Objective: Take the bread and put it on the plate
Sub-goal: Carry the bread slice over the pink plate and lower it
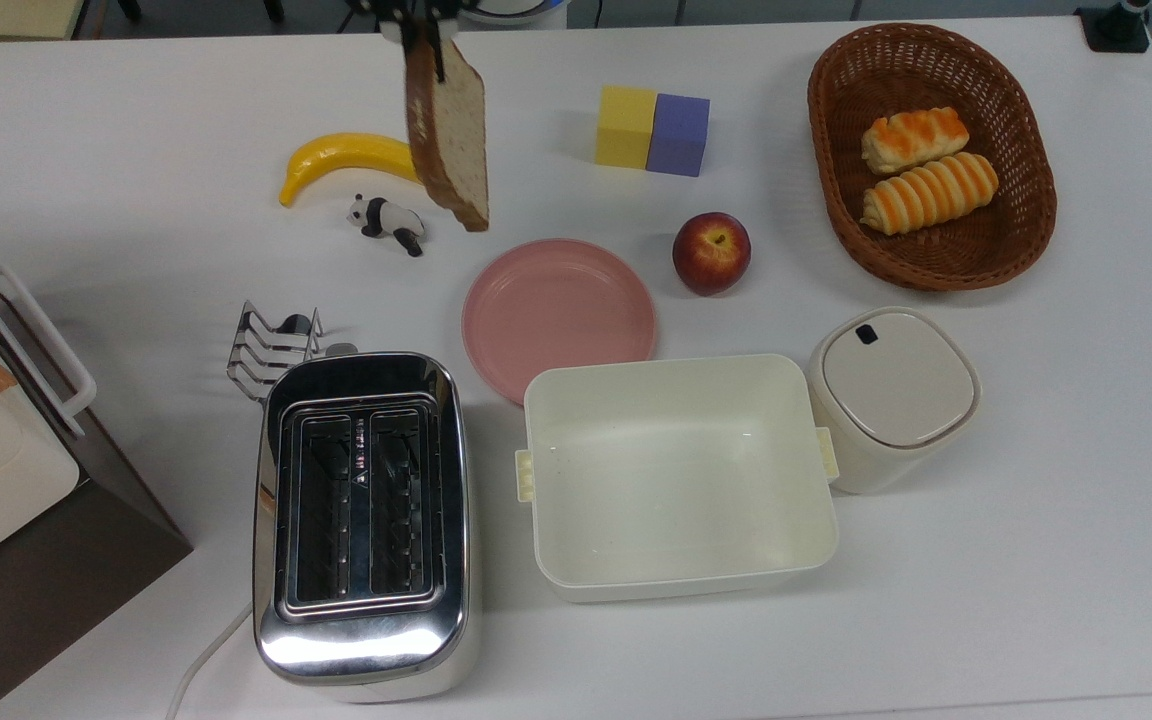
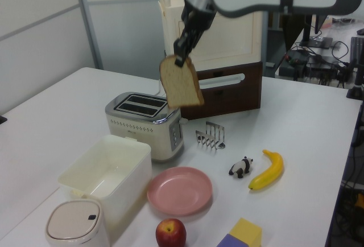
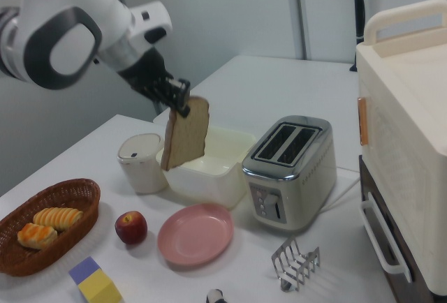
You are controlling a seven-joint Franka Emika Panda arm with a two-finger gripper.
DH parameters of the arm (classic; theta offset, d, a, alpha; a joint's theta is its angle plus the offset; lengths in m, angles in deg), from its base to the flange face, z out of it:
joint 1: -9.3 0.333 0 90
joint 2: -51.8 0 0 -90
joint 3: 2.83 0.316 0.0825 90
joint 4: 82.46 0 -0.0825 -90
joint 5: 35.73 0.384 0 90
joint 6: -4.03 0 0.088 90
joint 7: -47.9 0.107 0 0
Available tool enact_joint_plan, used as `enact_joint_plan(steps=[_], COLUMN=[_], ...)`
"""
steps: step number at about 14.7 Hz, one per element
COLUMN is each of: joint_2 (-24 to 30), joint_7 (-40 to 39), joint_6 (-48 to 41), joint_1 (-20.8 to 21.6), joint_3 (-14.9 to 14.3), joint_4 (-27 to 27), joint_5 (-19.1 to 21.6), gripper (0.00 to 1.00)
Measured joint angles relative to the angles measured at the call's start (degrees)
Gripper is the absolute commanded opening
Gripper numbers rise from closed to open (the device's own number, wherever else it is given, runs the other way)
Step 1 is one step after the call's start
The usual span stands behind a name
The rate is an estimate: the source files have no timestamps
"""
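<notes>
— While the gripper (image 2: 181, 49) is clamped on the top crust of the bread (image 2: 181, 89), how does the slice hang?

— On edge, nearly vertical, dangling below the fingers high above the table (image 1: 1036, 520). The pinch is at one upper corner only, so I judge the slice free to swing.

— So how should the carry go?

— Smoothly, I'd say, without jerks; a soft slice held by its crust could tear or slip. It should travel until it is over the middle of the plate (image 1: 558, 312), then come down low before the jaws part, so it tips flat onto the pink surface, not off the rim.

— Where is the plate from the tool?

— In the top view the slice sits toward the upper left of the plate, over the banana (image 1: 341, 160) and near the toy panda (image 1: 387, 217). In the left view the plate lies below the bread, well apart in height.

— Anything crowding the drop?

— The apple (image 1: 711, 251) stands just beside the plate, the cream tub (image 1: 676, 570) and the toaster (image 1: 361, 640) border its other sides. A tilted fall might land the bread against one of them.
</notes>
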Motion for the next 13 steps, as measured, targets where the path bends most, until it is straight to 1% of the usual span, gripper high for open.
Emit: enact_joint_plan(steps=[4,8,10,13], joint_2=[-4.29,-6.62,-7.43,-9.11], joint_7=[-0.67,-0.91,-1.15,-1.33], joint_6=[0.06,0.08,0.08,0.08], joint_1=[1.71,2.21,2.2,2.23], joint_3=[0.16,0.17,0.17,0.17], joint_4=[-3.32,-3.71,-3.92,-4.09], joint_5=[0.0,-0.03,-0.82,-3.27], gripper=[0.0,0.0,0.0,0.0])
